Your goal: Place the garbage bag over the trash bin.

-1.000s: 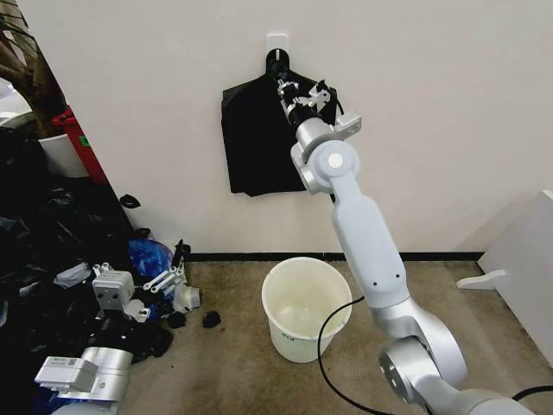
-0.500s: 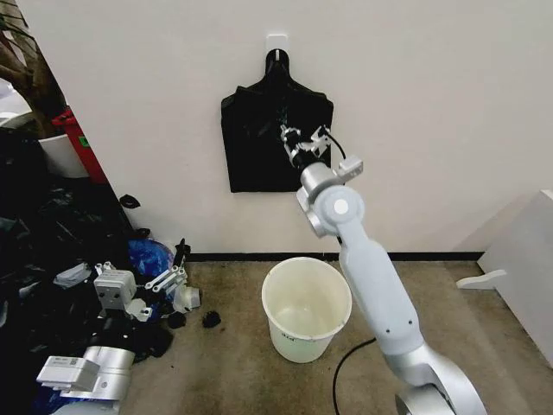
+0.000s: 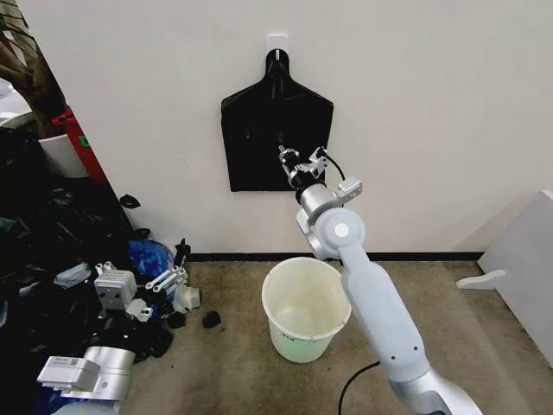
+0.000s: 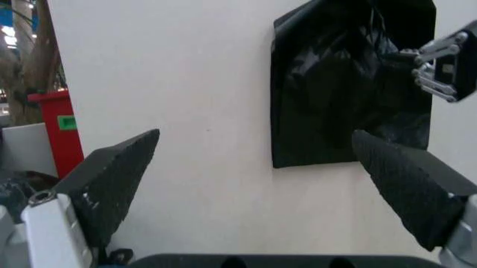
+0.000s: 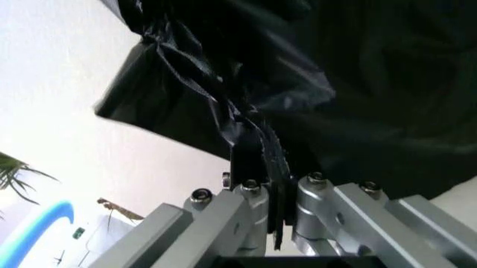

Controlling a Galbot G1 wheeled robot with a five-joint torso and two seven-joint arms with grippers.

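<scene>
White wall fills the background, and a black baseboard runs where it meets the brownish floor (image 3: 233, 363). On this wall, from a small white hook (image 3: 276, 41), hangs a flat black bundle with a narrow neck (image 3: 259, 130). The right pincer (image 3: 298, 164) is raised in front of the lower right part of this bundle, at the end of the long grey arm that rises from the lower right. In the right wrist view its two fingers (image 5: 249, 167) are pressed together and a wrinkled strand of thin glossy black plastic, the garbage bag (image 5: 223, 111), is pinched between them; the strand runs up from the fingertips into the dark plastic mass above. I cannot tell exactly where the bag ends and the bundle begins. Well below the right pincer, on the floor close to the wall, stands the trash bin (image 3: 307, 309), a round white bucket that is upright, with nothing over its rim. The left pincer (image 3: 164, 278) is held up, far to the left of the right one and nearly level with it, beside a blue plastic bag (image 3: 147, 257) and a heap of dark things. In the left wrist view its two dark ribbed fingers (image 4: 119, 173) stand wide apart with nothing between them, and the black bundle and the right pincer show farther off between them.
</scene>
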